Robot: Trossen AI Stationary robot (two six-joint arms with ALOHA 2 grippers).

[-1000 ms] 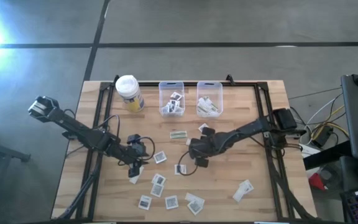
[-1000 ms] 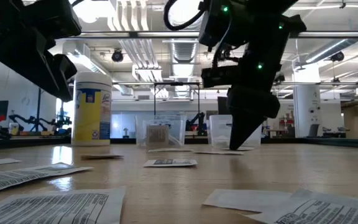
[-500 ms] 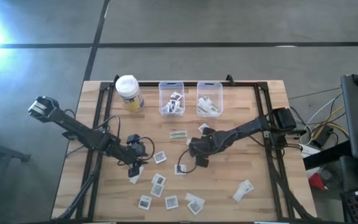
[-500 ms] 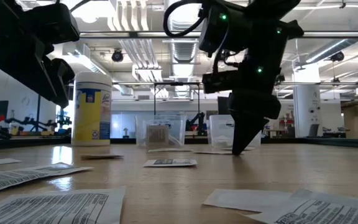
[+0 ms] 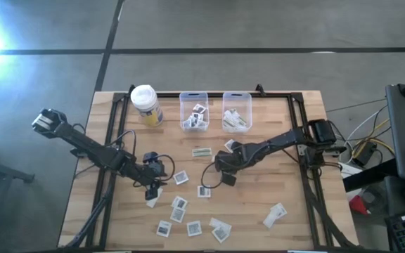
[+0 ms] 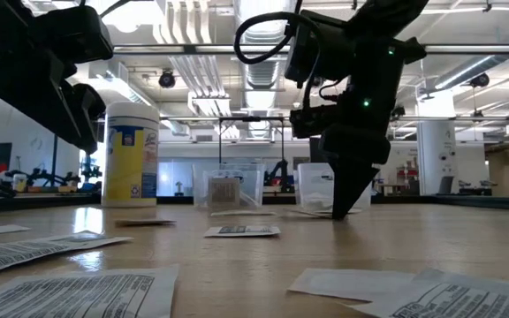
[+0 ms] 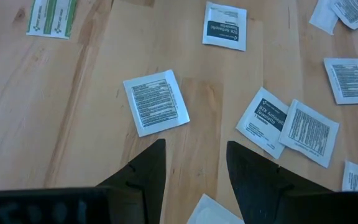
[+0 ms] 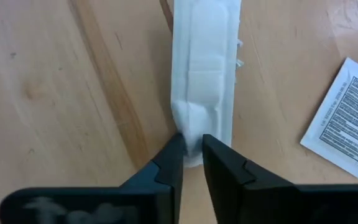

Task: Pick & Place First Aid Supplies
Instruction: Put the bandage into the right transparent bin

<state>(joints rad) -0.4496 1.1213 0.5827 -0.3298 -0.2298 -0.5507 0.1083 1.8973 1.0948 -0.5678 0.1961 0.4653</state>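
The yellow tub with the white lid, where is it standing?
In the high view the yellow tub stands upright near the table's far edge on the left arm's side, just left of the two clear bins.

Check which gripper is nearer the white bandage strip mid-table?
Right. The right gripper has its fingers pinching the end of the white bandage strip; the left gripper hovers over square packets well to its left.

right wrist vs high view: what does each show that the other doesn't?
Right wrist only: the right pincer pinching the near end of a white bandage strip, with a printed square packet beside it.
High only: left pincer, yellow container, two clear bins, scattered packets.
Both: the wooden table.
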